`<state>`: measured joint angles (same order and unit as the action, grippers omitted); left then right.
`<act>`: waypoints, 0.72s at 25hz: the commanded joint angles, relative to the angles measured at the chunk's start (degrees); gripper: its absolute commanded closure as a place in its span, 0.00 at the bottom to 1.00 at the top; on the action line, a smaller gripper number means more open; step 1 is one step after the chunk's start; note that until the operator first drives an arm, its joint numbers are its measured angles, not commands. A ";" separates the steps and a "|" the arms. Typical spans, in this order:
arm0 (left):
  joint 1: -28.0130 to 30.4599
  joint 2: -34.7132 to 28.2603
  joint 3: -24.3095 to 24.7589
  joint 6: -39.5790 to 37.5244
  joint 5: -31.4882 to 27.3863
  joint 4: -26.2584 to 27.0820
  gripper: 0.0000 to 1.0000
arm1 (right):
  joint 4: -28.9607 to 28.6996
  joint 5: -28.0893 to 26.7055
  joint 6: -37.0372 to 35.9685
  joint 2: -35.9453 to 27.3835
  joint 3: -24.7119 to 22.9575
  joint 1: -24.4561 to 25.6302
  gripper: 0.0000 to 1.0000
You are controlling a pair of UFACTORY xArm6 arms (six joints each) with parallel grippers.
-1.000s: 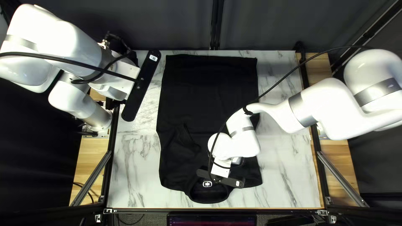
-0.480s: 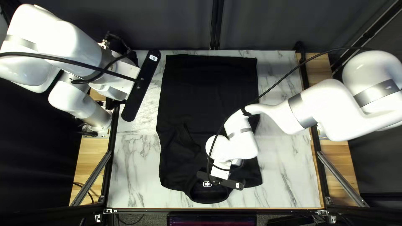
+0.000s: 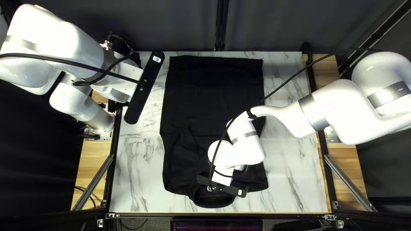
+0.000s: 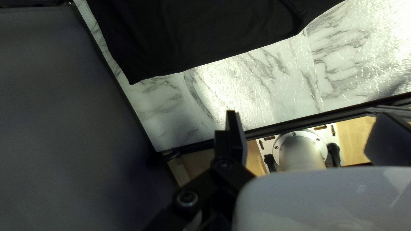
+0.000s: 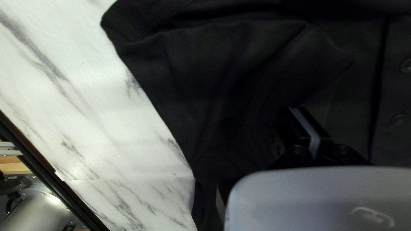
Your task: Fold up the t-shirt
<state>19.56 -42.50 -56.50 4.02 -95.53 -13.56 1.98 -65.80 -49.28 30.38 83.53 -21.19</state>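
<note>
The light, floppy shirt (image 3: 214, 94) should pinch best at its edge (image 3: 216, 59); my right claw (image 5: 293, 109) is closed, seemingly empty, my left claw (image 4: 309, 114) wide open and empty.

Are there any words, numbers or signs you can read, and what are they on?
None that I can read.
Left label, on my left arm's dark bar: too small to read.
Right label, on my right arm's dark bar: too small too.
White mark, at the black shirt's neck: small and partly hidden.
</note>
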 commanded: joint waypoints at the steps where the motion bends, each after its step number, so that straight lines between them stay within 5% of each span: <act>1: 0.00 0.00 0.00 0.00 0.00 0.00 0.00 | 3.61 2.42 4.76 -0.10 -1.13 -0.16 1.00; 2: 0.00 0.00 0.00 0.00 0.00 0.00 0.00 | 4.01 2.92 5.50 -0.23 -1.67 -0.26 0.88; 3: 0.00 0.00 0.00 0.00 0.00 0.00 0.00 | 4.44 3.66 6.54 -0.54 -2.59 -0.52 0.25; 4: 0.00 0.00 0.00 0.00 0.00 0.00 0.00 | 4.82 4.84 7.65 -1.44 -4.38 -0.84 0.05; 11: 0.00 0.00 0.00 0.00 0.00 0.00 0.00 | 6.10 8.86 12.29 -9.71 -14.24 -1.25 0.00; 18: 0.00 0.00 0.00 0.00 0.00 0.00 0.00 | 7.79 12.27 12.61 -10.73 -15.60 0.27 0.00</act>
<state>19.56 -42.50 -56.50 4.02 -95.53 -13.56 9.35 -54.75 -36.36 18.89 67.36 -21.35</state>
